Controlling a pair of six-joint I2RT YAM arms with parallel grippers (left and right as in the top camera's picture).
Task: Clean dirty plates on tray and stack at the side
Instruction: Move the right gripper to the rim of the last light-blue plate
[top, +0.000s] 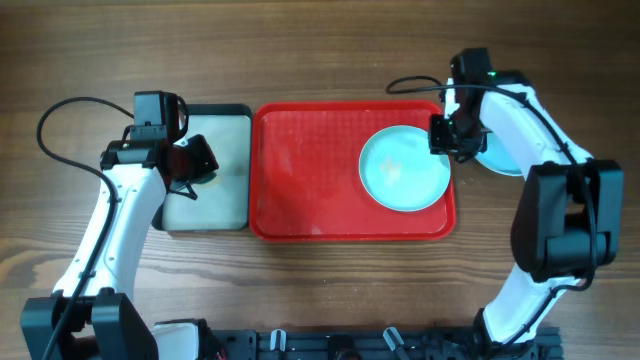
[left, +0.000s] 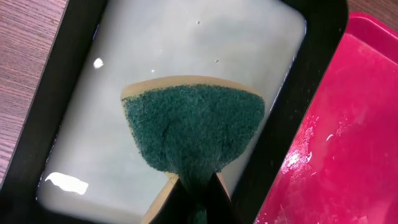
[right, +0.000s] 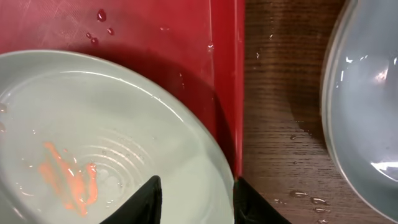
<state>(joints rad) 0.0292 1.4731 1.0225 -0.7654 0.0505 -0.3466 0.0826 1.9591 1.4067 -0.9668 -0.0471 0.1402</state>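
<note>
A pale aqua plate (top: 404, 168) with an orange smear (right: 68, 177) lies on the right part of the red tray (top: 300, 170). My right gripper (top: 455, 135) is open, and its fingers (right: 196, 199) straddle this plate's right rim and the tray's rim (right: 224, 74). A second pale plate (top: 503, 160) lies on the table right of the tray, partly under my right arm; it also shows in the right wrist view (right: 367, 106). A third plate is not visible. My left gripper (top: 190, 165) is shut on a green and yellow sponge (left: 193, 124) over the small tray.
The black-rimmed tray (top: 215, 118) with a pale, wet-looking inside (left: 186, 50) stands just left of the red tray. Water drops lie on the wooden table (right: 292, 124) between the red tray and the second plate.
</note>
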